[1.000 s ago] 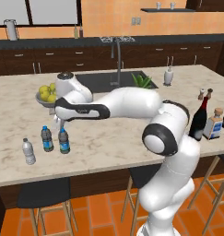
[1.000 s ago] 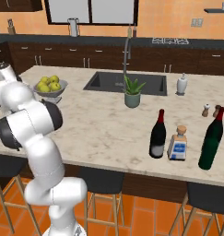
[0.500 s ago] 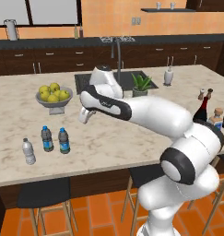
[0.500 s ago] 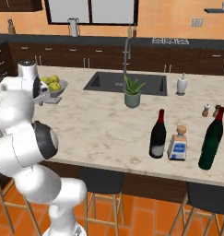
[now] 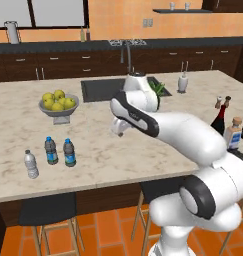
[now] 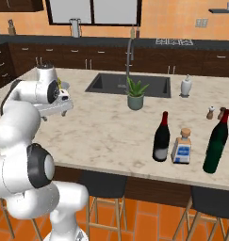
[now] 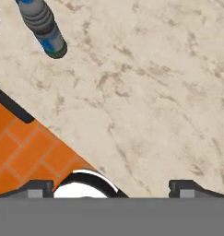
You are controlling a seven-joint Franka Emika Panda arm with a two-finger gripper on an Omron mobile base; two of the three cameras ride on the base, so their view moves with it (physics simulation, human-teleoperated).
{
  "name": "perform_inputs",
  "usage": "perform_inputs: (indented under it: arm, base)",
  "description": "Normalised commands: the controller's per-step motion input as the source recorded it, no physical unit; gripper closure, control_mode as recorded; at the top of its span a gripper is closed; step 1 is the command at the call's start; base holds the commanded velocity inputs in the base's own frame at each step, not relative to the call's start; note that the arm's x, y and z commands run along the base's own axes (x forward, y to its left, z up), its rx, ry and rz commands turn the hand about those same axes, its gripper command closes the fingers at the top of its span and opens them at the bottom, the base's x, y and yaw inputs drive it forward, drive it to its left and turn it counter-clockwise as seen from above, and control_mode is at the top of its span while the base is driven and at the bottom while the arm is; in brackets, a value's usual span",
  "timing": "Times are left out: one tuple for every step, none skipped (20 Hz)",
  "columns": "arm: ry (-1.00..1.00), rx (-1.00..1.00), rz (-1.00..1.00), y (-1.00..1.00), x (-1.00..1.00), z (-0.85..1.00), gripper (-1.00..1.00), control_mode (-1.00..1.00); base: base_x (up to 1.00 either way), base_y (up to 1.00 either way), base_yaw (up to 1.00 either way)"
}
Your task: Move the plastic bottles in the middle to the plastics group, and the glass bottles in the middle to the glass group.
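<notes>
Swung right from the blue-labelled water bottles (image 5: 69, 152), the tool (image 7: 111, 186) hangs wide open, empty; labels unreadable.

The arm (image 5: 178, 132) is glossy white all over, built from fat rounded links that look kinda inflated, with dark grey-black bands and round caps at the joints. There's a big dark disc on the joint at lower right of the left base view, and another one at lower left of the right base view. The white base (image 6: 64, 207) narrows into a smooth curved pedestal. The hand (image 6: 57, 96) is a white block with a small dark spot on its side. The finger tips (image 7: 189, 189) are small, dark and squared-off. No cables or screws I can make out.
</notes>
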Motion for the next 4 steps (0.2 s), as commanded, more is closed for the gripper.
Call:
perform_inputs:
  arm:
    - [0.24,0.0,-0.23,-1.0,-0.04,0.16,-1.0,-1.0]
    - [0.13,0.0,-0.23,-1.0,-0.26,0.19,-1.0,-1.0]
    - [0.04,0.0,-0.22,-1.0,-0.37,0.09,-1.0,-1.0]
    - [-0.18,0.17,0.0,-0.54,-0.92,0.0,-1.0,-1.0]
  base:
    - [0.0,0.0,0.0]
    - [0.0,0.0,0.0]
    - [0.0,0.0,0.0]
    - [0.0,0.0,0.0]
